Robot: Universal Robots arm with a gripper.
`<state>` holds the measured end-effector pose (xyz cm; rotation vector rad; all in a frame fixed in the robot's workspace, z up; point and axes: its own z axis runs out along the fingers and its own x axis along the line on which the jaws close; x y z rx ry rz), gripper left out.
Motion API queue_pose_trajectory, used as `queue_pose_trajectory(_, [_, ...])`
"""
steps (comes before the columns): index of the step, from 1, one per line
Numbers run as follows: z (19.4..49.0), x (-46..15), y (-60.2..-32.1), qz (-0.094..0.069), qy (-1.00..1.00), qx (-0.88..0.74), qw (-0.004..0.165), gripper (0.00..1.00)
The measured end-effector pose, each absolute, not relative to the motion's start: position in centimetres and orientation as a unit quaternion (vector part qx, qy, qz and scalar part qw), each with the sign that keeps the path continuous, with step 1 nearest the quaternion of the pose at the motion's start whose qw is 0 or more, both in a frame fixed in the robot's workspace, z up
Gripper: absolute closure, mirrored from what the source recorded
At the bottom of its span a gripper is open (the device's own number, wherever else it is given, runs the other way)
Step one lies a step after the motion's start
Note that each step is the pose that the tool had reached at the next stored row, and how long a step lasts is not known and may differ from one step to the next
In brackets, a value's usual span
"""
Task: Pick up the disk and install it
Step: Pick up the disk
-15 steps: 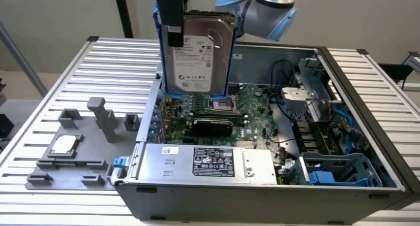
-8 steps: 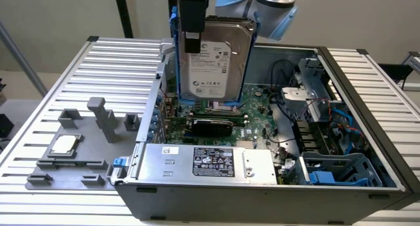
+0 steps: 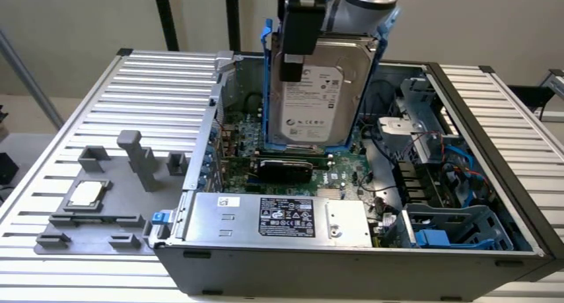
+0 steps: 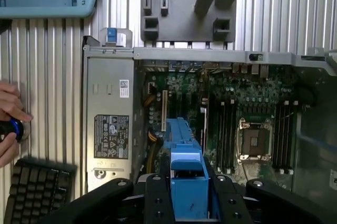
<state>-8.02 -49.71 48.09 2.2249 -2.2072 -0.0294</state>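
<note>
Gripper (image 4: 187,200) clamped part-way closed on the blue frame of the disk (image 3: 317,92); held upright, label outward, above the middle of the open computer case (image 3: 352,270), clear of the circuit board (image 4: 231,87) on the case floor. Pick-up done, judging by that; install not yet done, with the disk touching nothing in the case and well apart from the drive cage (image 3: 450,227) in the case's corner.
</note>
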Motion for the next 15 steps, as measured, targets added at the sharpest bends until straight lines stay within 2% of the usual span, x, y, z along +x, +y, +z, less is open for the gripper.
queue_pose_trajectory(15, [48.1, -1.7, -52.7, -0.009, -0.704, 0.71, 0.004, 0.67])
